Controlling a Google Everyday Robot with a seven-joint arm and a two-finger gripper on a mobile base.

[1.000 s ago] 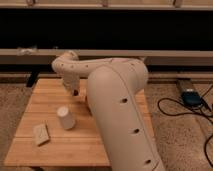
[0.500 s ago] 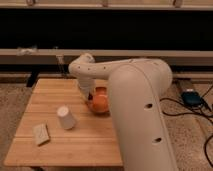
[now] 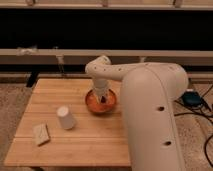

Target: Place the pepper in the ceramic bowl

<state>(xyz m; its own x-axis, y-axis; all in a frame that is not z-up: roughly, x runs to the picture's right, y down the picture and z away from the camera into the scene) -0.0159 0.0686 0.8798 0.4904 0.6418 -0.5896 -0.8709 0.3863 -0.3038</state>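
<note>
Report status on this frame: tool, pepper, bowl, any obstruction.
Tool down over the ceramic bowl, mid-table. Pepper not separately visible; small dark spot under the tool, cannot confirm. White cup and beige block off to the side, not in the way.

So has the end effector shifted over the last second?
Yes. The end effector swung rightward, away from the white cup, and now hangs over the ceramic bowl.

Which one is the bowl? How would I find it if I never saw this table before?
Look at the wooden table. Near its back right, under the robot's gripper, sits the ceramic bowl. It is round, wide and orange-brown, unlike the small white cup and the flat beige block.
</note>
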